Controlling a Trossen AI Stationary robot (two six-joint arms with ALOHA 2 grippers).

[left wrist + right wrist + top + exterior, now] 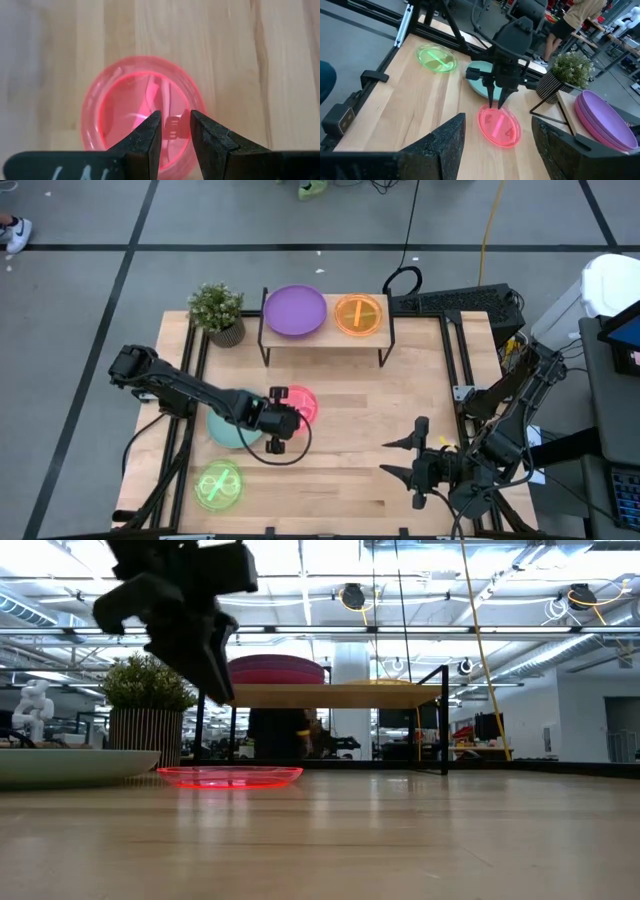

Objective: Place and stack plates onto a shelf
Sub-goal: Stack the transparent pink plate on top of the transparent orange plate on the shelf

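A translucent pink plate lies flat on the table's middle left. My left gripper hangs just above its near part, slanting down, fingers a small gap apart with nothing between them; the low view shows its tips clear of the plate. A teal plate lies beside the pink one and a lime-green plate at the near left. On the shelf at the far side rest a purple plate and an orange plate. My right gripper waits open at the near right.
A potted plant stands left of the shelf at the far left corner. A keyboard lies beyond the table's far right. Bare wood stretches between the pink plate and the right arm. A person stands in the room behind.
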